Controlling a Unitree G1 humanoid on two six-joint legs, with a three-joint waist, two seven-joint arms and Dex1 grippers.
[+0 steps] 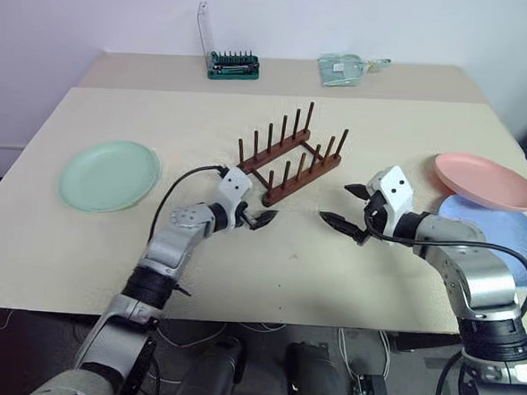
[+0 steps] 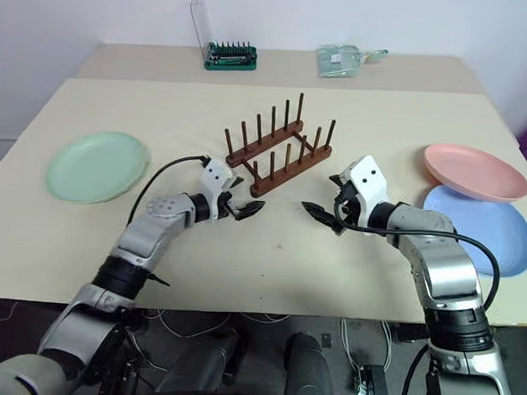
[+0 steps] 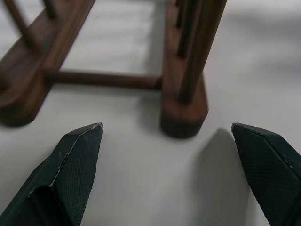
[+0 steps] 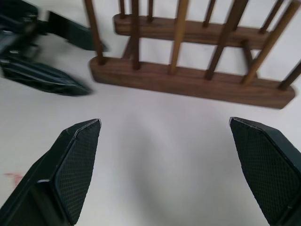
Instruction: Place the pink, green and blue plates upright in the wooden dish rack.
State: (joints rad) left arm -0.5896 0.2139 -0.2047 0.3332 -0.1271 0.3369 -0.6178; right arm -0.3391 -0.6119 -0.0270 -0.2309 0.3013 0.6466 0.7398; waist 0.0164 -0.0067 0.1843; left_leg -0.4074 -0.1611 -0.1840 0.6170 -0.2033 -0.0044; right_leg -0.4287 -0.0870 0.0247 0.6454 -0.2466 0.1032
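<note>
Left eye view: the small dark reddish-brown wooden dish rack stands empty mid-table. The left gripper and right gripper hover near its front end, jaws spread wide, holding nothing. The round green plate lies far left; the pink plate overlaps the blue plate at right.

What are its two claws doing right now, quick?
Left gripper: open, holding nothing.
Right gripper: open, holding nothing.

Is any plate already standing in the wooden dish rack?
No. The wooden dish rack holds nothing between its pegs; the green plate, pink plate and blue plate lie on the table.
</note>
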